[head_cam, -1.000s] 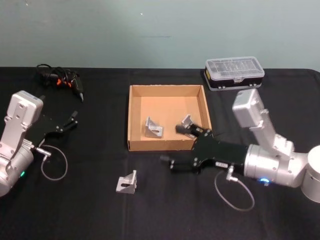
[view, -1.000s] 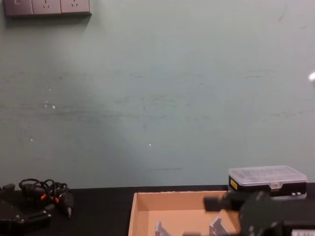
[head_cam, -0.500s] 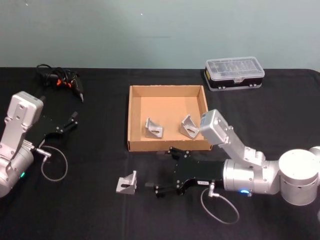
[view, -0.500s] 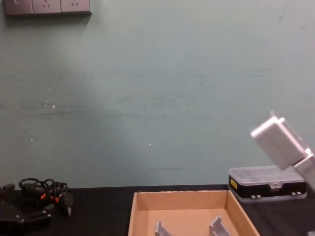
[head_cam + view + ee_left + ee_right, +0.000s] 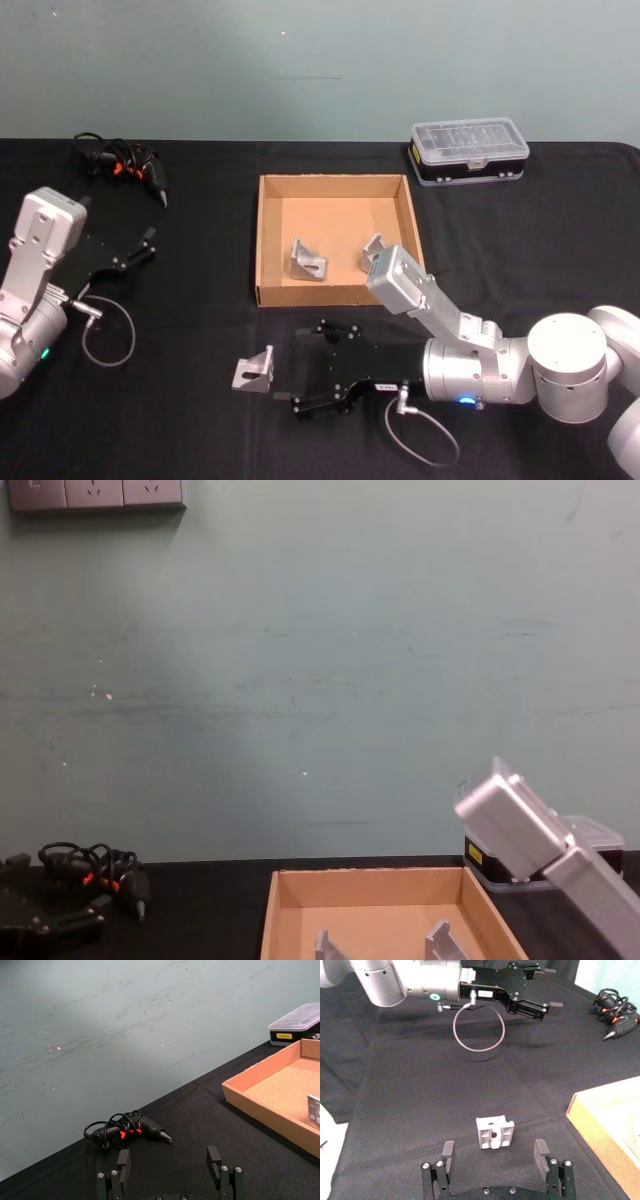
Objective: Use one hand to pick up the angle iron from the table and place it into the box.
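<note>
One angle iron (image 5: 255,370) lies loose on the black table (image 5: 180,420), in front of the box's near left corner. My right gripper (image 5: 297,367) is low beside it, open, its fingers pointing at it. In the right wrist view the angle iron (image 5: 494,1132) sits just ahead of the open right gripper (image 5: 494,1152), not between the fingers. The tan cardboard box (image 5: 262,240) holds two more angle irons (image 5: 308,258) (image 5: 372,250). My left gripper (image 5: 135,250) rests open at the far left, holding nothing.
A clear-lidded plastic case (image 5: 468,150) stands behind the box to the right. A black drill with a coiled cord (image 5: 125,165) lies at the back left. The right arm's wrist camera rises in front of the case in the chest view.
My right gripper has pulled back out of the box, leaving an angle iron inside. It swung left and down to the loose angle iron, staying open. The left arm is still.
</note>
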`<state>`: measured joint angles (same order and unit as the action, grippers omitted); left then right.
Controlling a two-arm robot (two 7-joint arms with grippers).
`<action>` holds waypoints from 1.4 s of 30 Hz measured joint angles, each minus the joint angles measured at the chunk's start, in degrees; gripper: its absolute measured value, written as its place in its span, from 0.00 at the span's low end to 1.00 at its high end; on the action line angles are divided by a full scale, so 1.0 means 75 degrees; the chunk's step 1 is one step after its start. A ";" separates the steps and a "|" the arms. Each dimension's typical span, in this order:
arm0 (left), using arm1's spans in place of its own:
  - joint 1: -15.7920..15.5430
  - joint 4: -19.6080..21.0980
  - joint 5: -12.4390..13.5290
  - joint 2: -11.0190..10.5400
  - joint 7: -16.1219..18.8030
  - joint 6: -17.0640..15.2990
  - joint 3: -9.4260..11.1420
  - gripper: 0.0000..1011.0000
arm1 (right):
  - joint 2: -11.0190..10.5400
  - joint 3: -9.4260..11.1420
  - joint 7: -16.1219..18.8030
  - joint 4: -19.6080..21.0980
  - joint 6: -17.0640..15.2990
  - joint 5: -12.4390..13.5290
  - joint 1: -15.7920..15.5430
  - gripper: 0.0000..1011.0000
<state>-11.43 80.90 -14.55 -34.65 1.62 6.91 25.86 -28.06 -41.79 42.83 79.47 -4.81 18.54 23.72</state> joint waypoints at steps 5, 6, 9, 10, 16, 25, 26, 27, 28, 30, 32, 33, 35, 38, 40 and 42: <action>0.0000 0.0000 0.0000 0.0000 0.0000 0.0000 0.0000 0.99 | 0.0098 -0.0068 0.0002 -0.0188 0.0000 -0.0049 0.0073 0.99; -0.0001 0.0000 0.0000 0.0000 0.0000 0.0000 0.0000 0.99 | 0.0110 -0.0076 0.0001 -0.0211 0.0000 -0.0057 0.0083 0.99; 0.0000 0.0000 0.0000 0.0001 0.0000 0.0000 0.0000 0.99 | 0.0152 -0.0095 0.0000 -0.0296 -0.0003 -0.0072 0.0121 0.99; 0.0000 0.0000 0.0000 0.0000 0.0000 0.0000 0.0000 0.99 | 0.0165 -0.0097 0.0000 -0.0316 -0.0004 -0.0072 0.0129 0.99; 0.0000 0.0000 0.0000 0.0000 0.0000 0.0000 0.0000 0.99 | 0.0271 -0.0121 -0.0004 -0.0449 -0.0003 -0.0090 0.0177 0.99; 0.0000 0.0000 0.0000 0.0000 0.0000 0.0000 0.0000 0.99 | 0.0421 -0.0164 -0.0036 -0.0614 -0.0028 -0.0132 0.0265 0.99; 0.0000 0.0000 0.0000 0.0000 0.0000 0.0000 0.0000 0.99 | 0.0450 -0.0177 -0.0035 -0.0652 -0.0028 -0.0140 0.0285 0.99; 0.0000 0.0000 0.0000 0.0000 0.0000 0.0000 0.0000 0.99 | 0.0465 -0.0182 -0.0034 -0.0672 -0.0028 -0.0145 0.0295 0.99; -0.0001 0.0000 0.0000 0.0000 0.0000 0.0000 0.0000 0.99 | 0.0482 -0.0187 -0.0033 -0.0693 -0.0028 -0.0149 0.0307 0.99; 0.0000 0.0000 0.0000 0.0000 0.0000 0.0000 0.0000 0.99 | 0.0526 -0.0201 -0.0031 -0.0745 -0.0026 -0.0163 0.0340 0.99; 0.0000 0.0000 0.0000 0.0000 0.0000 0.0000 0.0000 0.99 | 0.0571 -0.0216 -0.0015 -0.0795 -0.0016 -0.0167 0.0374 0.99; 0.0000 0.0000 0.0000 0.0000 0.0000 0.0000 0.0000 0.99 | 0.0586 -0.0221 -0.0009 -0.0808 -0.0010 -0.0167 0.0385 0.99; 0.0000 0.0000 0.0000 0.0000 0.0000 0.0000 0.0000 0.99 | 0.0621 -0.0241 0.0007 -0.0838 0.0000 -0.0172 0.0413 0.99; -0.0001 0.0000 0.0000 0.0000 0.0000 0.0000 0.0000 0.99 | 0.0658 -0.0260 0.0020 -0.0864 0.0010 -0.0177 0.0435 0.99; 0.0000 0.0000 0.0000 0.0000 0.0000 0.0000 0.0000 0.99 | 0.0695 -0.0282 0.0040 -0.0897 0.0015 -0.0185 0.0460 0.99; 0.0000 0.0000 0.0000 0.0000 0.0000 0.0000 0.0000 0.99 | 0.0721 -0.0299 0.0048 -0.0922 0.0016 -0.0194 0.0480 0.99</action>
<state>-11.43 80.90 -14.55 -34.65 1.62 6.91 25.86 -22.65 -44.03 43.18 72.56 -4.69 17.08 27.32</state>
